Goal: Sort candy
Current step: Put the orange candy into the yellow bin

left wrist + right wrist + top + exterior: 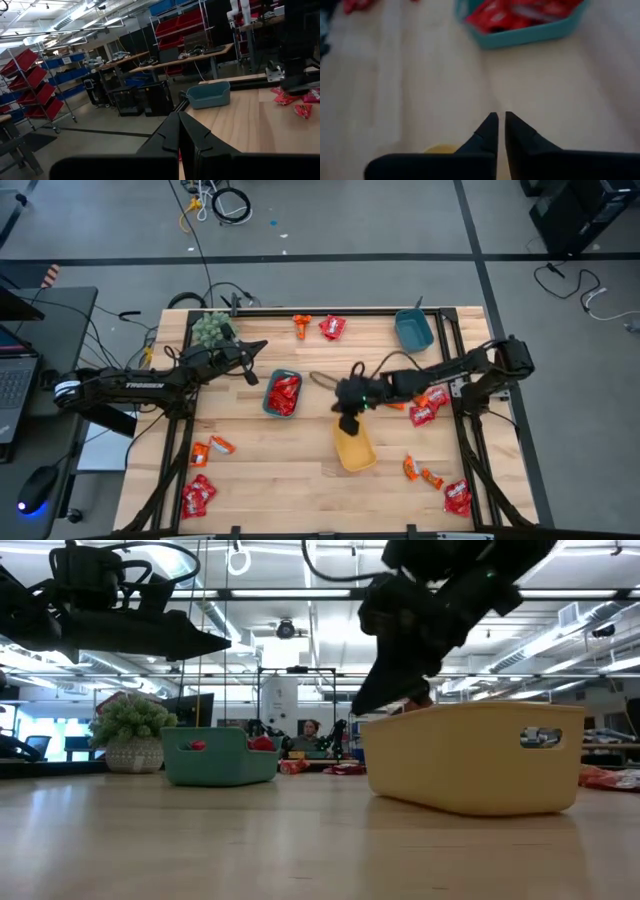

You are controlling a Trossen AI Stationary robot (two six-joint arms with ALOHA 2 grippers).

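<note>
Wooden table (290, 470), scattered candy (197, 495) variously oriented, right end effector (348, 423) nearly pressed together.

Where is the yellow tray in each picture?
High view: the yellow oblong plastic tray lies lower middle on the table, under the right claw.
Low view: big, right of centre.
Left wrist view: not in it.
Right wrist view: only a yellow sliver beside the claw.
Shared landmark: the teal tray of red candies.
</note>
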